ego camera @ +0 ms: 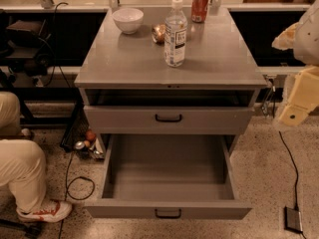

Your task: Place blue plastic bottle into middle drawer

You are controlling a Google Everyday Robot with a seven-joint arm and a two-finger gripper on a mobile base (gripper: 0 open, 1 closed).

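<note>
The blue plastic bottle [175, 34], clear with a white cap and pale label, stands upright on the grey cabinet's top [124, 63], right of centre. The middle drawer [169, 209], the lowest wide one, is pulled fully out and nothing shows inside it. Its dark curved handle faces the front. My gripper [295, 108] hangs at the right edge of the view, beside the cabinet's right side and above the level of its top. It is well apart from the bottle and holds nothing that I can see.
A red soda can [200, 6] stands at the back right of the top. A white bowl [128, 20] is at the back left, and a golden snack bag [159, 33] lies just left of the bottle. The drawer above [168, 118] is shut. A person's leg and shoe [44, 211] are at the left, with cables on the floor.
</note>
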